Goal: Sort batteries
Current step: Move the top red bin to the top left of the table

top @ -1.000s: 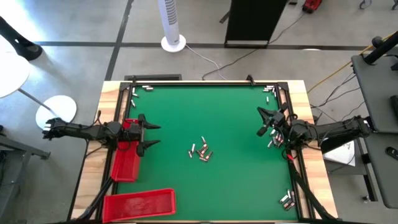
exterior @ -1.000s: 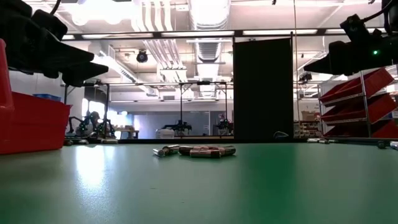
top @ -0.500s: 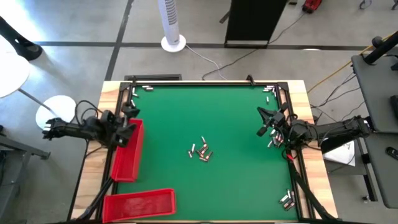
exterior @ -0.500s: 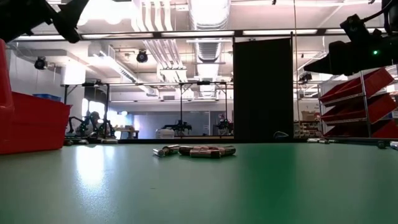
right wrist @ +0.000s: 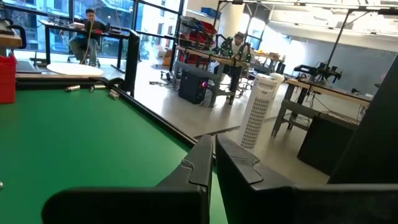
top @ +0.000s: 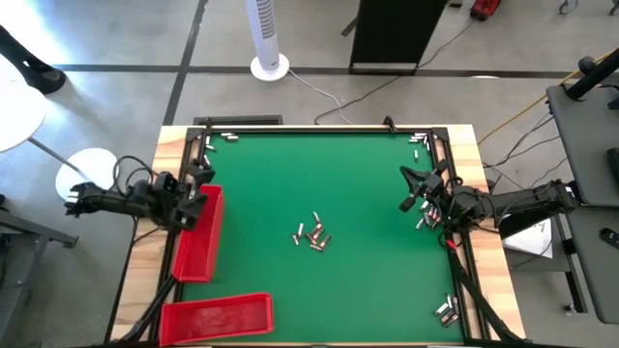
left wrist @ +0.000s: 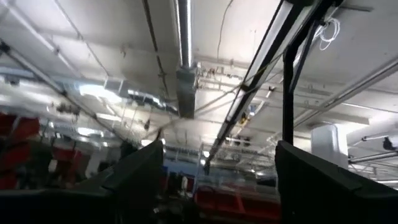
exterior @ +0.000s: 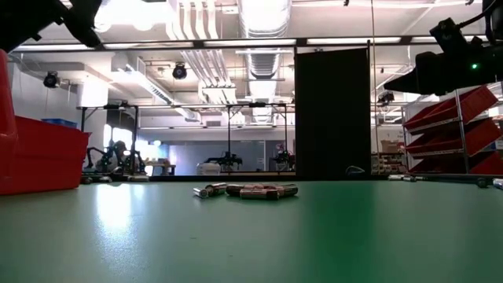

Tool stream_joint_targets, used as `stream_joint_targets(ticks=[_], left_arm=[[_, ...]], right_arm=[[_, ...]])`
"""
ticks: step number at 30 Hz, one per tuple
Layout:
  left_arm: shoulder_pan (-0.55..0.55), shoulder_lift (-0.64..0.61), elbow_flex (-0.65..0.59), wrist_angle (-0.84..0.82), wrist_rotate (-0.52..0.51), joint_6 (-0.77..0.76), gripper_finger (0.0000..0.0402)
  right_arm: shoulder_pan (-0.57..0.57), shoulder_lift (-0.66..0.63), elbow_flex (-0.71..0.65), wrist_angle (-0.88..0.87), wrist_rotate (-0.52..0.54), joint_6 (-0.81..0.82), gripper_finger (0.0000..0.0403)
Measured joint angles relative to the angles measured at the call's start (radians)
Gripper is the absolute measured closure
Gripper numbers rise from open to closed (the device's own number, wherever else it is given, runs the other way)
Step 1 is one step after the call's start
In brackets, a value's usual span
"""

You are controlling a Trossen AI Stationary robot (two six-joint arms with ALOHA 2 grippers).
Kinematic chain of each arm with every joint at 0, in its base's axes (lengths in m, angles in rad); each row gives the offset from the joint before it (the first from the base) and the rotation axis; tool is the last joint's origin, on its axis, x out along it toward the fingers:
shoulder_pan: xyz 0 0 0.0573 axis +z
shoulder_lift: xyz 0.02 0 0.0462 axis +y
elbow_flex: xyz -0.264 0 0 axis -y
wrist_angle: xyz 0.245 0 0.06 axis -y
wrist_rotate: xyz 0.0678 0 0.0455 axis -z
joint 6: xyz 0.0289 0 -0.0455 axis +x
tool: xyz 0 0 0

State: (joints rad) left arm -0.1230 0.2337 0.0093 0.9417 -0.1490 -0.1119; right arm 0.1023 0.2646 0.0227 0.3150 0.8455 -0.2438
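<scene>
High view: batteries [top: 312, 235] lie in a small loose cluster near the middle of the green table [top: 358, 184], with stray ones along the far-left, far-right and near-right frame edges. Left gripper [top: 200, 181], fingers spread wide and holding nothing, sits at the far end of a red tray [top: 196, 249] on the table's left edge. Right gripper [top: 411, 189], clenched and empty, hangs near the right edge.

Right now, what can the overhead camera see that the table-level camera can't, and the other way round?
Only the high view shows all of the second red tray at the near left corner, stray batteries along the table's frame, and a white tower fan. Only the low view shows the ceiling lights and red shelving. Both show the battery pile at mid-table and the long red tray.
</scene>
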Motion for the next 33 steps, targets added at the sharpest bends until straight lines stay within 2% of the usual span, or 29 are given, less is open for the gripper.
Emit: stream_joint_targets(ticks=[2,4,8,10,13,15,17,21,24,30,33], left_arm=[[0.000,0.024,0.000,-0.033,-0.024,-0.033,0.0115],[0.000,0.053,0.000,-0.095,-0.119,-0.036,0.0115],[0.000,0.112,0.017,-0.255,-0.485,-0.067,0.0115],[0.001,0.137,0.078,-0.374,-0.615,-0.041,0.0115],[0.000,0.157,0.228,-0.627,-0.678,-0.026,0.0115],[0.000,0.175,0.352,-0.854,-0.679,-0.110,0.0115],[0.000,0.205,0.472,-1.110,-0.679,-0.269,0.0115],[0.000,0.297,0.666,-1.630,-0.680,-0.716,0.0115],[0.000,0.380,0.769,-1.943,-0.654,-1.026,0.0115],[0.008,0.562,1.011,-2.283,-0.474,-1.353,0.0115],[0.041,0.662,1.097,-2.435,-0.319,-1.474,0.0115]], right_arm=[[0.000,0.000,0.000,0.000,0.000,-0.001,0.0390],[0.000,0.000,0.000,0.000,0.000,0.000,0.0390],[0.000,0.000,0.000,0.000,0.000,0.000,0.0390],[0.000,0.000,0.000,0.000,0.000,-0.001,0.0390],[0.000,0.000,0.000,0.000,0.000,0.000,0.0390],[0.000,0.000,0.000,0.000,0.000,-0.001,0.0390],[0.000,0.000,0.000,0.000,0.000,0.000,0.0390],[0.000,0.000,0.000,0.000,0.000,0.000,0.0390],[0.000,0.000,0.000,0.000,0.000,0.000,0.0390],[0.000,0.000,0.000,0.000,0.000,-0.001,0.0390],[0.000,0.000,0.000,-0.001,0.000,0.000,0.0390]])
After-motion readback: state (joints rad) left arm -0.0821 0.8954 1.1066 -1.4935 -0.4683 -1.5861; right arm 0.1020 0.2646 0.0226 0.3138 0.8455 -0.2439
